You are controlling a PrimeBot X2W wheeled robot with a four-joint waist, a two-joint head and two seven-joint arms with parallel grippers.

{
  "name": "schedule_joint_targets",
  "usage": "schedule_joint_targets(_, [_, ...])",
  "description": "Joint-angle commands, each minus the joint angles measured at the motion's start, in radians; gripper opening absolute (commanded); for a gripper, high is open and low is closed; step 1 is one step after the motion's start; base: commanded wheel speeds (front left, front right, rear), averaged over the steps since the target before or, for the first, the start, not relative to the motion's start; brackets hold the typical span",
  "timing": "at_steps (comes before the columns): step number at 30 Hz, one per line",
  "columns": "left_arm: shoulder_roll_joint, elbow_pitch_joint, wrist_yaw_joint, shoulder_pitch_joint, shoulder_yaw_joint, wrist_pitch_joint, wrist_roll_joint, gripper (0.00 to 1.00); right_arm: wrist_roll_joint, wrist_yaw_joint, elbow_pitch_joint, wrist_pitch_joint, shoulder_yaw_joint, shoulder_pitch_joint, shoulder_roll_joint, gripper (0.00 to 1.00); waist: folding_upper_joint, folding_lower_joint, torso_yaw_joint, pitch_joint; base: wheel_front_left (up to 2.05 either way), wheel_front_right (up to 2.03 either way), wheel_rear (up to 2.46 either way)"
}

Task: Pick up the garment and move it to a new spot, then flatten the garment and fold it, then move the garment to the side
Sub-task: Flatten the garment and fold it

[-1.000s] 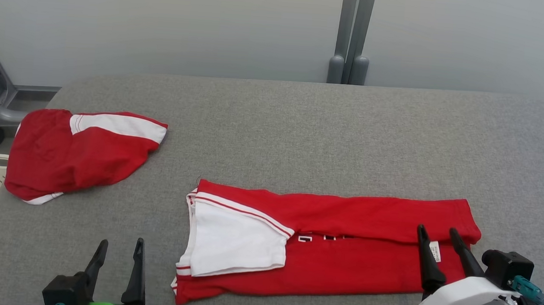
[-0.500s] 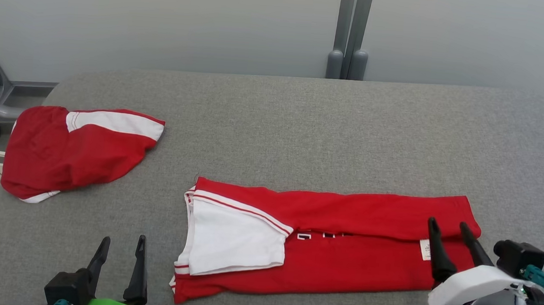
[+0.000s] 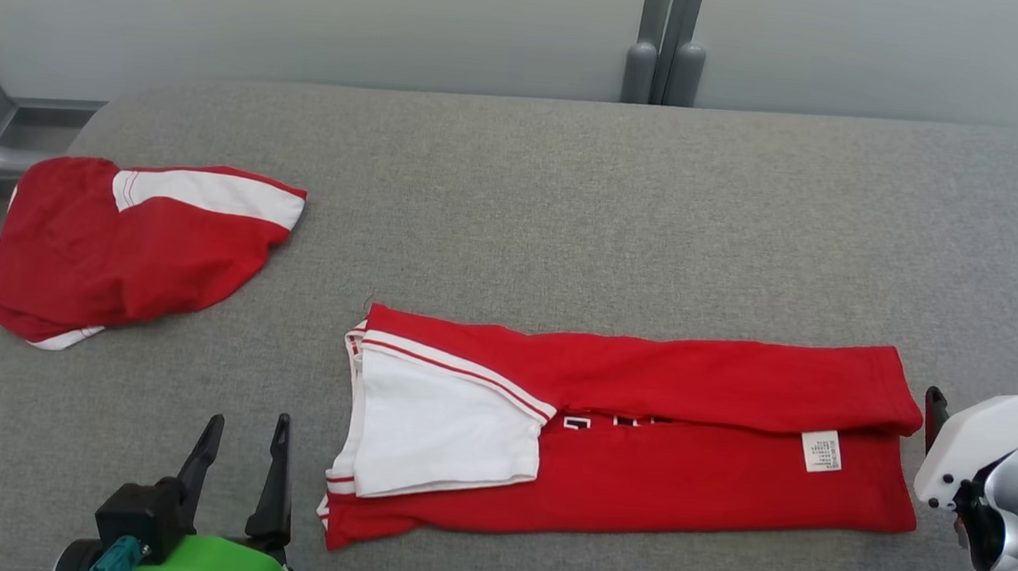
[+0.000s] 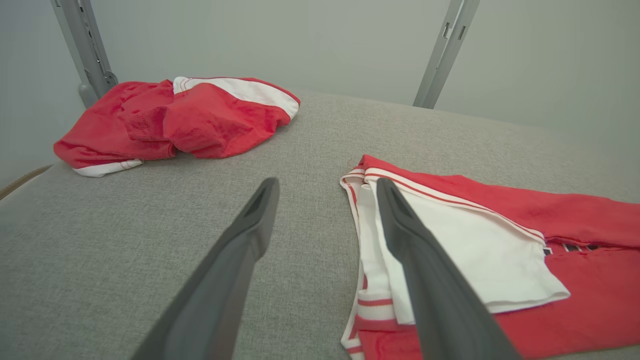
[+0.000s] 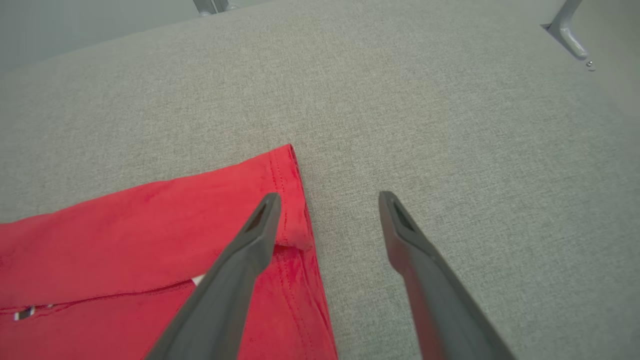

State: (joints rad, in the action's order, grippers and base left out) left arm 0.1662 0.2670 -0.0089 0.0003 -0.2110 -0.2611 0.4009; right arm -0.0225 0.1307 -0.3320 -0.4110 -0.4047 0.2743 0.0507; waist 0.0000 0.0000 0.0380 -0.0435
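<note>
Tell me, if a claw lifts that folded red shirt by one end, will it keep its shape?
Probably not. The folded red shirt lies limp in soft layers, so it would likely droop and unfold. It looks thin, so probably light. Pushed on the grey fabric table, it would likely bunch rather than slide.

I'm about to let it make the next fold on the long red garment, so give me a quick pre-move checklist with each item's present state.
1. Left gripper open and empty: ok.
2. Right gripper open and empty: ok.
3. Long red folded garment lies flat as a strip on the grey fabric table: ok.
4. Its hem edge sits between the right gripper's fingers in the right wrist view: ok.
5. Right gripper's fingers touching the cloth: no.
6. Crumpled red-and-white garment lies apart from the strip, on the left: ok.
</note>
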Motion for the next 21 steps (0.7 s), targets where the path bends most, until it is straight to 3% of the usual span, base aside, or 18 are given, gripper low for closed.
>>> schedule_joint_targets(1, [0.000,0.001,-0.004,-0.021,0.000,-0.004,-0.008,1.00,0.022,0.000,-0.004,-0.024,-0.007,0.025,0.000,1.00,0.0000,0.0000,0.016,-0.034,0.00,0.00,0.00])
schedule_joint_targets(9, [-0.005,0.010,-0.014,-0.059,-0.007,-0.005,-0.009,1.00,0.060,0.000,-0.027,-0.164,-0.016,0.078,0.001,1.00,0.0000,0.0000,0.040,-0.083,0.00,0.00,0.00])
schedule_joint_targets(21, [-0.014,0.029,-0.025,-0.080,-0.003,-0.005,-0.012,1.00,0.063,0.000,0.063,-0.325,-0.008,0.023,0.001,1.00,0.0000,0.0000,0.049,-0.101,0.00,0.00,0.00])
